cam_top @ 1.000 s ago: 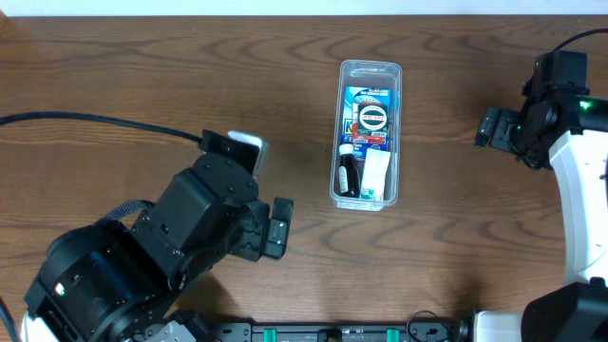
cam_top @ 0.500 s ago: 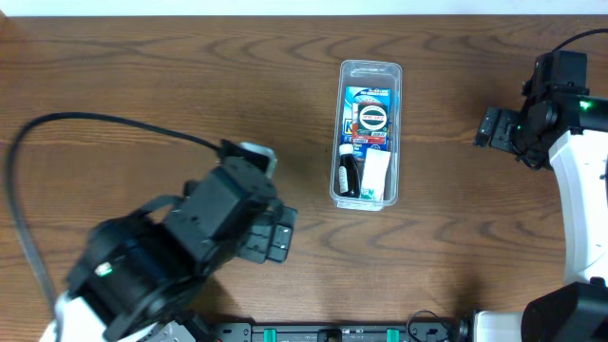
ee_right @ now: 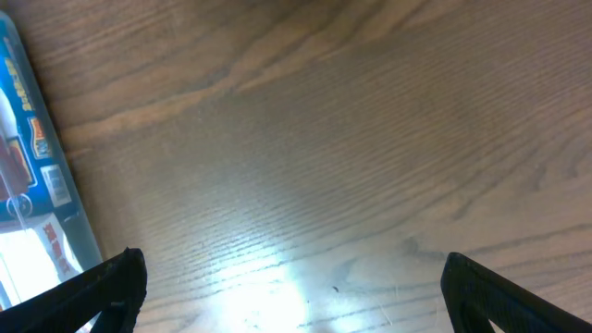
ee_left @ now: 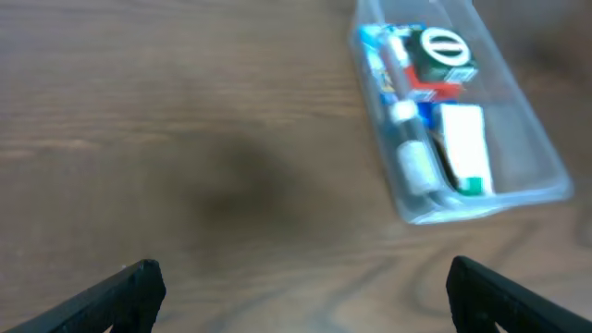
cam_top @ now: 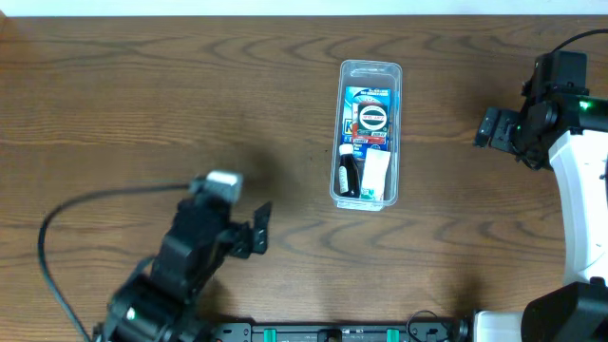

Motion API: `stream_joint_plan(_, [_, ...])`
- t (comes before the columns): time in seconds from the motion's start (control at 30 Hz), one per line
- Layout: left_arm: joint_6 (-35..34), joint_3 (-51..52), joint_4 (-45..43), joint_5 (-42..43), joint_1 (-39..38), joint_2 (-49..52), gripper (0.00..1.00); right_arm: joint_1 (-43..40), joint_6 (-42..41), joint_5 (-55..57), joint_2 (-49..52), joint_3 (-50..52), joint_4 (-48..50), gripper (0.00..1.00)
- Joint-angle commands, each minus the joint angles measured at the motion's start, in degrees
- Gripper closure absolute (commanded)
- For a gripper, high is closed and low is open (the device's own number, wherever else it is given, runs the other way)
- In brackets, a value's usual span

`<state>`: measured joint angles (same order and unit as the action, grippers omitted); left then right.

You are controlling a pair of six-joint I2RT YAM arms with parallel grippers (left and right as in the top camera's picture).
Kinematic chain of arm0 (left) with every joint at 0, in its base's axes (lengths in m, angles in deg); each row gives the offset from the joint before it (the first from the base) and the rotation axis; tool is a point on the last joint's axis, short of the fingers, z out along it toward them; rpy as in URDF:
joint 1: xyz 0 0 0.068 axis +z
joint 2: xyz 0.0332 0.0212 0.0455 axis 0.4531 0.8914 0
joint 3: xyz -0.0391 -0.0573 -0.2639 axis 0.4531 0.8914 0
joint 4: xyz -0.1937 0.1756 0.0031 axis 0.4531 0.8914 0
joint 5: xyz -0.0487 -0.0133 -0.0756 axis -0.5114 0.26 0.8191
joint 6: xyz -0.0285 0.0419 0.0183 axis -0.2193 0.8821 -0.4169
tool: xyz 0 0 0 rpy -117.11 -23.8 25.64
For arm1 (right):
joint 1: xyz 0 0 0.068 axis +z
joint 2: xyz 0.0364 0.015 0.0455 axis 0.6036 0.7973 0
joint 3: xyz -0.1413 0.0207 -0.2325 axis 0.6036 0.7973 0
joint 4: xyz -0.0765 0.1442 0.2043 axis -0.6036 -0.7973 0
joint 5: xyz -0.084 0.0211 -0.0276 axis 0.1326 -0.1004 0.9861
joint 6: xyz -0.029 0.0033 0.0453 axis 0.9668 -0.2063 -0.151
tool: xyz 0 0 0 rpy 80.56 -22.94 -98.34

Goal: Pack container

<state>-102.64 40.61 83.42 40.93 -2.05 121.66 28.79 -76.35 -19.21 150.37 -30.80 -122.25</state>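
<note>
parking the left gripper (cam_top: 258,228) and right gripper (cam_top: 487,126), both open and empty, clear of the packed container (cam_top: 370,74) seems wisest.

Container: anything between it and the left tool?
Nothing visible. Only bare wooden table lies between the open left tool and the container, which already holds several items.

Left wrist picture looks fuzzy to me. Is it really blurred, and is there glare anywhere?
Left wrist: yes, soft all over, the container smeared, and a dark shadow patch on the table. Right wrist: sharp wood grain, with a bright glare patch near the bottom edge. Overhead: evenly lit, the container crisp.
</note>
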Motion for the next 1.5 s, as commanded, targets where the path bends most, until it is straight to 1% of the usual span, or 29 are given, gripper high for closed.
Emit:
stream_joint_plan(0.0, [3.8,8.7,-4.9,6.7,5.6,-9.0,0.02,-0.3,-0.7,0.0,0.2,-0.3,0.0,0.01])
stream_joint_plan(0.17, [3.8,18.5,-13.3,8.1,13.4,-21.0,0.02,-0.3,-0.7,0.0,0.2,-0.3,0.0,0.02])
stream_joint_plan(0.23, [3.8,21.0,-15.9,8.5,16.5,-24.1,0.02,-0.3,-0.7,0.0,0.2,-0.3,0.0,0.01])
stream_joint_plan(0.33, [3.8,23.2,-16.8,8.5,20.1,-26.7,0.02,-0.3,-0.7,0.0,0.2,-0.3,0.0,0.01])
stream_joint_plan(0.53, [5.2,25.2,-19.5,8.5,22.7,-28.9,0.02,-0.3,-0.7,0.0,0.2,-0.3,0.0,0.01])
stream_joint_plan(0.7, [6.1,28.2,-23.0,8.5,24.0,-33.6,0.02,-0.3,-0.7,0.0,0.2,-0.3,-0.1,0.01])
stream_joint_plan(1.0, [6.0,32.9,-29.4,8.5,26.4,-33.5,0.02,-0.3,-0.7,0.0,0.2,-0.3,0.0,0.01])
stream_joint_plan(1.23, [6.0,36.4,-30.0,8.5,29.2,-33.5,0.02,-0.3,-0.7,0.0,0.2,-0.3,0.0,0.01])
stream_joint_plan(1.47, [6.0,36.5,-30.4,8.5,30.1,-33.5,0.02,-0.3,-0.7,0.0,0.2,-0.3,-0.1,0.01])
